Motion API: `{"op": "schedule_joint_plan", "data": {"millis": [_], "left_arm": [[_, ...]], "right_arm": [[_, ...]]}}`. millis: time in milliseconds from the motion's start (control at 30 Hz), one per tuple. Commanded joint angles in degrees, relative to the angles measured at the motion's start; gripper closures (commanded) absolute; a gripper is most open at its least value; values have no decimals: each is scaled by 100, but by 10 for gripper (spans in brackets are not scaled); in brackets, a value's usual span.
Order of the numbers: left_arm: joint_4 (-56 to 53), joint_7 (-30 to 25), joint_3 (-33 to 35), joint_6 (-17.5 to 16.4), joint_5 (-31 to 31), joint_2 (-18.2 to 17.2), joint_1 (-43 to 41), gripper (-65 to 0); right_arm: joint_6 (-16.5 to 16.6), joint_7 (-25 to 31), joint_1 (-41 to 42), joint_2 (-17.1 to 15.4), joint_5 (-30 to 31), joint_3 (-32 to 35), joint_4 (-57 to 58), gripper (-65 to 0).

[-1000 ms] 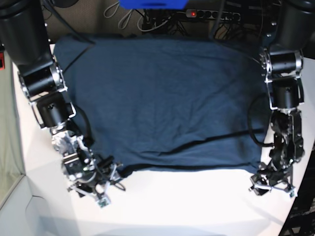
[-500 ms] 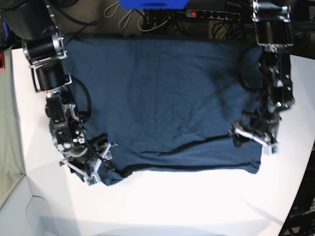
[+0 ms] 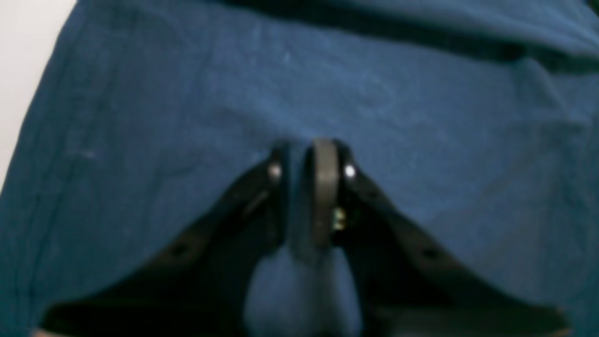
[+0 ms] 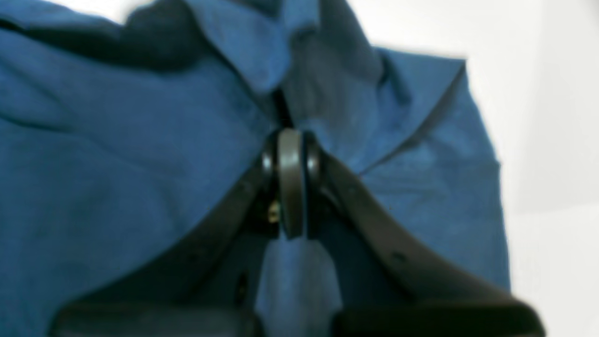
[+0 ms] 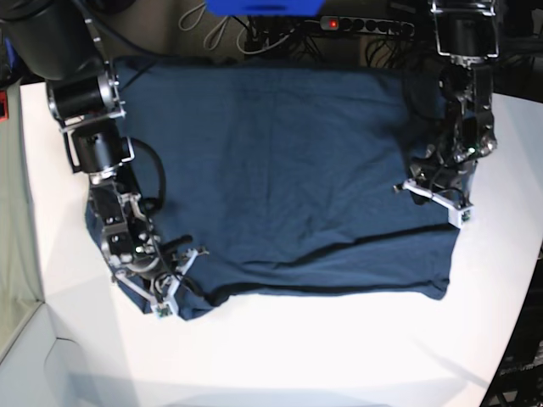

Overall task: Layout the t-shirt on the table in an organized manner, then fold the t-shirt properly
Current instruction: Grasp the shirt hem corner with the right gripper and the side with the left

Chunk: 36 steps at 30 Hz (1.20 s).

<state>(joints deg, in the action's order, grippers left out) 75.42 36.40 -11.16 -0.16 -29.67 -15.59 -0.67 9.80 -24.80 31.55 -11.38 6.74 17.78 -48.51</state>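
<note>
The dark navy t-shirt (image 5: 280,170) lies spread over the white table (image 5: 297,356), with a long crease near its front hem. My right gripper (image 5: 174,284) is at the shirt's front-left corner. In the right wrist view the right gripper (image 4: 290,140) is shut on a bunched fold of the t-shirt (image 4: 117,140), beside bare table (image 4: 538,93). My left gripper (image 5: 428,188) rests on the shirt's right side. In the left wrist view the left gripper (image 3: 304,157) is shut, with a ridge of the t-shirt (image 3: 421,117) pinched between its fingers.
Behind the table run a power strip (image 5: 365,25) with a red light, loose cables and a blue object (image 5: 263,7). The table's curved edge (image 5: 519,339) falls away at the front right. White tabletop shows in front of the shirt's hem.
Both grippers have shut on the fabric. The left arm came in from the table's front-right corner onto the shirt's right side. The right arm shifted onto the front-left corner.
</note>
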Motion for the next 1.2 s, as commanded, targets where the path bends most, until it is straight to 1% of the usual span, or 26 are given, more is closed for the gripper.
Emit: {"op": "schedule_joint_plan", "data": {"millis": [0,33,133,200,300,367,433,467,500,533,567,633,667,700,733,767,800,867,967,1033,1100,1167], "left_arm": [[-109,74,-5,38,53,-62,18,-17],[-205,-40,-5,38,53,-71,18,0],[-513,-322,4,38,53,-80,10,0],[-654,-401,4,38,53,-89,10,0],[-724,-427,4,38,53,-89,10,0],[-724,-427,4,38,53,-106,10,0],[-724,-427,39,38,53,-186,10,0],[-724,-427,39,38,53,-203,1,0],[-724,-427,30,38,53,-212,1,0],[-724,-427,13,38,53,-212,-17,0],[-724,-427,13,38,53,-212,-26,0],[-715,-427,4,38,53,-221,-34,0],[-715,-410,4,38,53,-221,-34,0],[-715,-401,4,38,53,-230,-43,0],[-715,-392,4,38,53,-256,-43,0],[-715,-392,21,38,53,-282,-43,0],[-707,-392,21,38,53,-291,-70,0],[-654,-410,4,38,53,-291,-131,0],[-654,-418,4,38,53,-291,-140,0],[-654,-418,4,38,53,-300,-140,0],[-654,-418,4,38,53,-300,-131,0],[-654,-418,4,38,53,-300,-131,0]], "right_arm": [[0,216,181,8,16,-24,29,0],[0,357,208,8,16,-24,135,0],[0,576,252,8,16,-24,495,0],[0,726,304,8,7,-24,662,0],[0,1113,419,8,7,-15,1014,0],[0,1517,594,-18,-2,-15,1427,0],[-35,2106,849,-36,-46,-7,1954,0],[-53,2546,990,-36,-213,-7,2297,0],[-141,2976,1131,-45,-424,-7,2570,0],[-378,3504,1271,-45,-723,-15,2860,0],[-756,4014,1377,-54,-1030,-24,3089,0],[-1653,4743,1517,-150,-1575,-42,3212,0],[-2119,4990,1570,-168,-1813,-42,3212,0],[-2488,5113,1632,-168,-1989,-33,3212,0],[-2752,5174,1711,-168,-2156,-33,3212,0],[-2901,5183,1781,-159,-2279,-59,3212,0],[-2919,5157,1843,-159,-2314,-77,3212,0],[-2699,4981,1860,-115,-2314,-77,3212,0],[-2189,4453,1825,17,-2314,-77,3212,0],[-1829,4163,1597,34,-2314,-77,3203,0],[-1495,4066,1342,43,-2314,-33,2992,0],[-1134,4058,920,8,-2314,-24,2526,0]]}}
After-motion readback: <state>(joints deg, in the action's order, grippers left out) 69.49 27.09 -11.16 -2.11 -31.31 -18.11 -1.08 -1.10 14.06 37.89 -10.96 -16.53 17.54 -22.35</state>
